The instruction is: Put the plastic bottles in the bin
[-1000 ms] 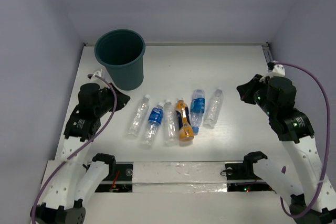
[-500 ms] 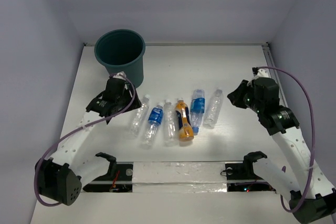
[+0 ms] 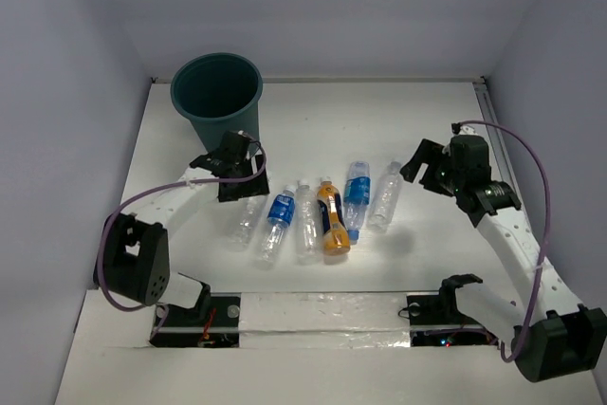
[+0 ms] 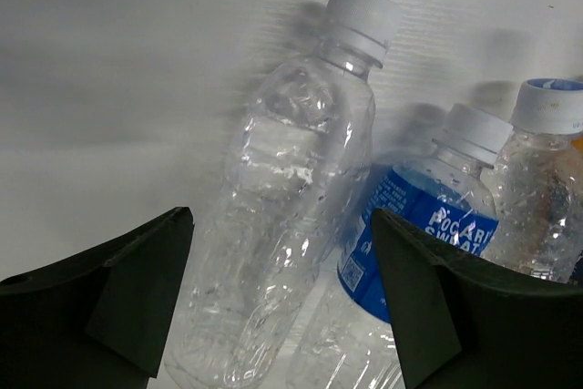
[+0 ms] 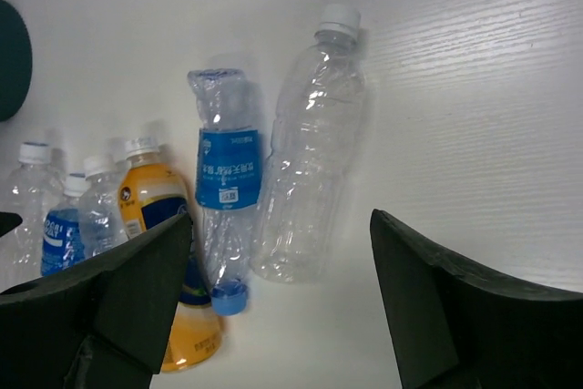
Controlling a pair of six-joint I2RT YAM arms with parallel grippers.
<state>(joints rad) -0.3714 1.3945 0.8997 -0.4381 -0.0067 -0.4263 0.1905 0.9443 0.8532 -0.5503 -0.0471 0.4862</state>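
Left fingers (image 4: pixel 137 289) spread either side of leftmost clear bottle (image 4: pixel 291 207), likely lined up to pinch. Right fingers (image 5: pixel 127 298) spread, aimed at rightmost clear bottle (image 5: pixel 310 170). Bin (image 3: pixel 216 106) far left.

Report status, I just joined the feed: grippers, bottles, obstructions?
Left gripper open, above leftmost clear plastic bottle. Right gripper open, empty. Six bottles lying on table, none in round dark teal plastic bin. Nothing blocking.
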